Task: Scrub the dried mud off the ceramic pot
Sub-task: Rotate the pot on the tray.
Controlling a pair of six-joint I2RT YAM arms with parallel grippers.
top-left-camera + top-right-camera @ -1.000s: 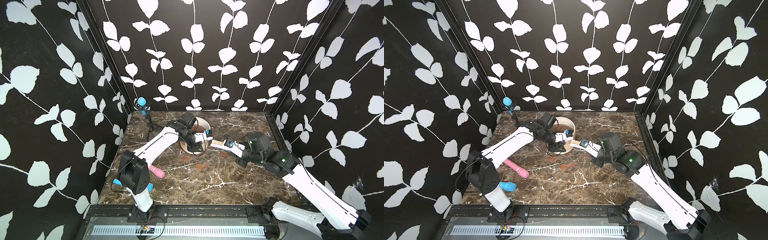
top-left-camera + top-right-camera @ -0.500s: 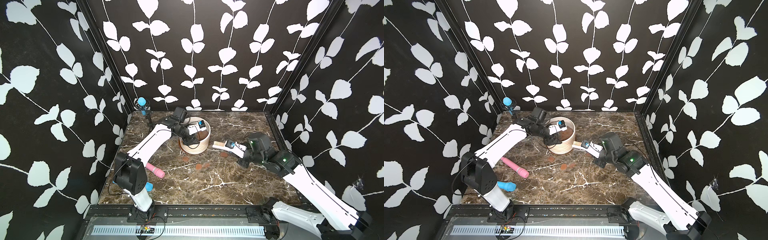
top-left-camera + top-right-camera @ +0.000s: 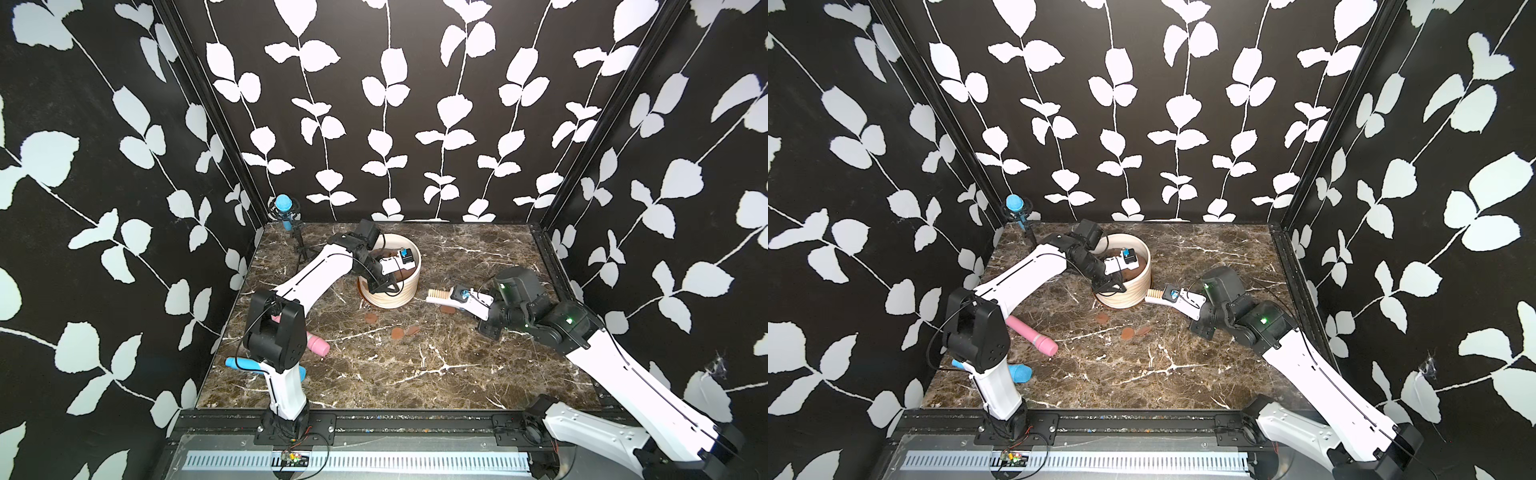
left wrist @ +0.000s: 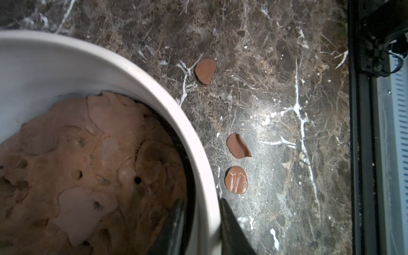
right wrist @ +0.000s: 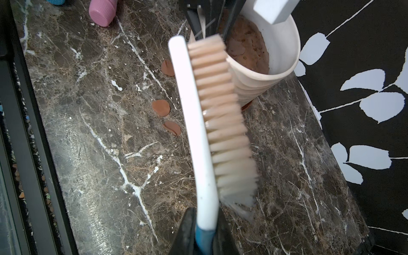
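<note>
The cream ribbed ceramic pot (image 3: 392,297) (image 3: 1133,291) stands upright at the back middle of the table, with a lumpy brown soil mass (image 4: 88,165) inside. My left gripper (image 3: 384,286) (image 4: 201,201) straddles its rim (image 4: 154,97), one finger inside and one outside, shut on the wall. Just right of the pot, my right gripper (image 3: 457,296) (image 5: 205,215) is shut on the handle of a white scrub brush (image 3: 438,296) (image 5: 194,123). Its bristles (image 5: 223,110) point toward the back of the table. Three flat patches of dried mud (image 3: 398,332) (image 4: 238,146) (image 5: 160,107) lie on the table in front of the pot.
A pink cylinder (image 3: 318,345) and a blue tool (image 3: 245,365) lie near the left arm's base. A blue-headed stand (image 3: 284,208) sits in the back left corner. An orange-brown saucer edge (image 5: 246,106) shows under the pot. The front rail (image 4: 362,154) borders the marble top.
My left gripper has drawn back from the pot's front, come over the near rim, and its jaws have closed on it. The right gripper with the brush has barely moved.
</note>
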